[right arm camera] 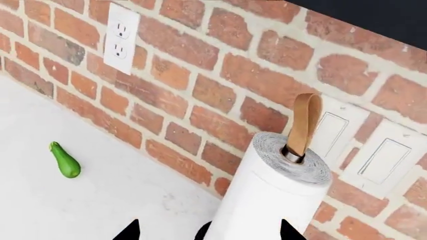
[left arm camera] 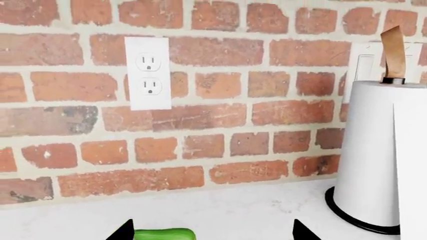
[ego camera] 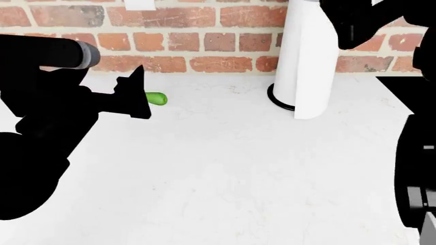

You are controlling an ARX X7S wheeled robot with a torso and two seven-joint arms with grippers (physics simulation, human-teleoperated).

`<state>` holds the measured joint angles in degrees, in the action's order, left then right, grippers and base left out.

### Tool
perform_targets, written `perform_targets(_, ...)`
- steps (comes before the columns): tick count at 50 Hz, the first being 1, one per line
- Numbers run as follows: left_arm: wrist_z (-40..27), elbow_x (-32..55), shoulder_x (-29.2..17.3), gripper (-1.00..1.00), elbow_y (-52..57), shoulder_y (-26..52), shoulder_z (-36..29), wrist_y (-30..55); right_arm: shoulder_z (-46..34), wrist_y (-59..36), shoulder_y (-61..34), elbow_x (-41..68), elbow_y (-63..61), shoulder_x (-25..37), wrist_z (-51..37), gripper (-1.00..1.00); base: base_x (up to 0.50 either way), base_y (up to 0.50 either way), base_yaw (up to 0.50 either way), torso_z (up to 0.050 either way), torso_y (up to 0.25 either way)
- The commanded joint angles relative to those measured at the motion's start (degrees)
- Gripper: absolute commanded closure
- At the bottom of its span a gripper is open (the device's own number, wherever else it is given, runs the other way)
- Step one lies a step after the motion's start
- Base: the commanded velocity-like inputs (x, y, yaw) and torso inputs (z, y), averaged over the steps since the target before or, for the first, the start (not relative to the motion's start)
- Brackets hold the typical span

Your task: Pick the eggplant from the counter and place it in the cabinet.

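The cabinet is out of view in all three views. The white marbled counter (ego camera: 225, 168) runs up to a brick wall. My left gripper (ego camera: 142, 94) hovers low over the counter, open, its dark fingertips (left arm camera: 123, 231) wide apart with nothing gripped. A small bright green eggplant (ego camera: 156, 98) lies on the counter just beyond it, close to one fingertip, green eggplant (left arm camera: 163, 234). My right gripper (right arm camera: 208, 234) is open too, held high near the paper towel roll (right arm camera: 273, 200), with nothing in it.
The paper towel roll (ego camera: 307, 61) stands upright on a black base at the back of the counter, by the brick wall (ego camera: 204, 41). A white outlet (left arm camera: 148, 72) and light switches (right arm camera: 383, 160) are set in the wall. The green eggplant (right arm camera: 65, 161) lies left of the roll.
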<state>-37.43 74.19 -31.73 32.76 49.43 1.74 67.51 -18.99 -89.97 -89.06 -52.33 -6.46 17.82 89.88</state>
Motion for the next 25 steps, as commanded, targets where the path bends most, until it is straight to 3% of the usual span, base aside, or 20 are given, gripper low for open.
perform_targets(1, -1.91, 2.56, -1.08, -1.0, 1.07, 0.62, 1.04, 0.65, 3.41, -0.03, 9.03, 0.19, -7.01, 0.67, 0.12, -1.0, 0.0, 0.0, 0.0, 0.0, 0.0)
perform_targets(14, -1.6, 2.63, -1.32, -1.0, 1.22, -0.36, 1.33, -0.34, 5.77, -0.03, 17.93, -4.62, -15.69, -1.05, 0.12, -1.0, 0.0, 0.0, 0.0, 0.0, 0.0)
perform_targets(25, -4.96, 8.46, -2.72, -1.0, 1.39, 0.45, 3.82, 0.27, 7.27, -0.03, 30.88, -8.1, -24.43, -5.24, 0.12, -1.0, 0.0, 0.0, 0.0, 0.0, 0.0)
